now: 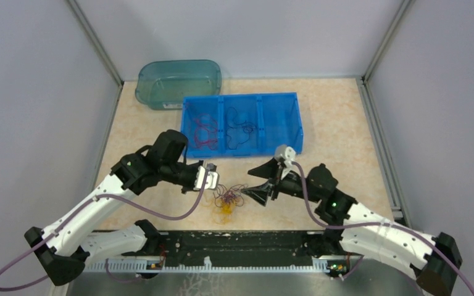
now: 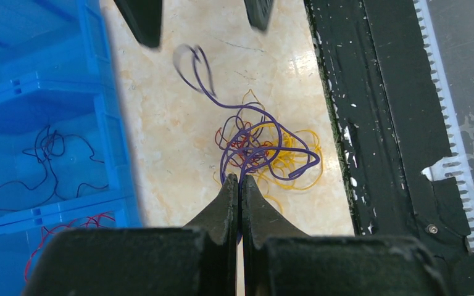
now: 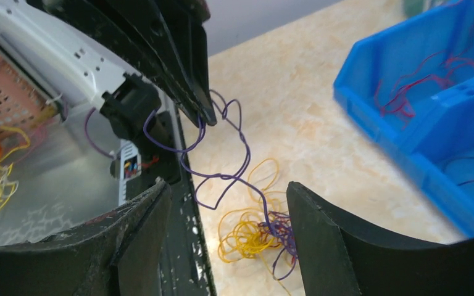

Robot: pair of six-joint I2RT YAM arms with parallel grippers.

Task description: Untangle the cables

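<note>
A small clump of cables (image 1: 228,200), yellow, purple and red, lies on the table between my grippers. It shows in the left wrist view (image 2: 265,151) and in the right wrist view (image 3: 253,231). My left gripper (image 2: 239,179) is shut on a purple cable (image 2: 215,97) that runs out of the clump. In the right wrist view that cable (image 3: 245,154) hangs raised from the left gripper's fingers (image 3: 188,74) down to the clump. My right gripper (image 3: 228,197) is open and empty, its jaws wide apart just right of the clump and above it.
A blue three-compartment bin (image 1: 241,97) stands behind the clump, with red cables (image 1: 202,135) in its left compartment and dark cables (image 1: 241,129) in the middle one. A teal tub (image 1: 179,83) stands at the back left. A black base rail (image 1: 241,243) runs along the near edge.
</note>
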